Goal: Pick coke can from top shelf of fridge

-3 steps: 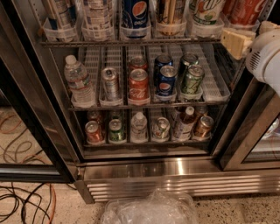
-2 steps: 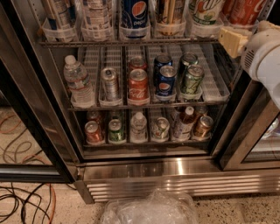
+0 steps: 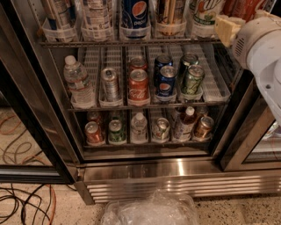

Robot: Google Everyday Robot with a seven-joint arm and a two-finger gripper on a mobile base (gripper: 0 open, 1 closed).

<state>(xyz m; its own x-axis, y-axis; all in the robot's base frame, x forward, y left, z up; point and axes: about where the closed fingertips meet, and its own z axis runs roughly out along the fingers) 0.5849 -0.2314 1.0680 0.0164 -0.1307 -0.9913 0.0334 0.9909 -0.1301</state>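
Note:
The fridge [image 3: 175, 169] stands open in front of me. Its top shelf [image 3: 131, 42] runs along the top of the view, with drinks in clear plastic trays. A red can [image 3: 239, 8], seemingly the coke can, stands at the shelf's far right, cut off by the frame edge and partly hidden by my arm. My gripper [image 3: 226, 27] shows as a cream tip on the white arm [image 3: 263, 48], at shelf height just in front of that can and right of a green-and-white can [image 3: 203, 13]. A second red cola can [image 3: 138, 84] stands on the middle rack.
The top shelf also holds a Pepsi can [image 3: 134, 13] and other drinks. The middle rack has a water bottle [image 3: 78, 83], a silver can [image 3: 109, 83], Pepsi cans [image 3: 167, 83] and a green can [image 3: 192, 79]. A crumpled clear plastic bag [image 3: 151, 210] and cables [image 3: 22, 206] lie on the floor.
My gripper and arm have moved a little to the left and up, closer to the right end of the top shelf. Nothing on the shelves has moved.

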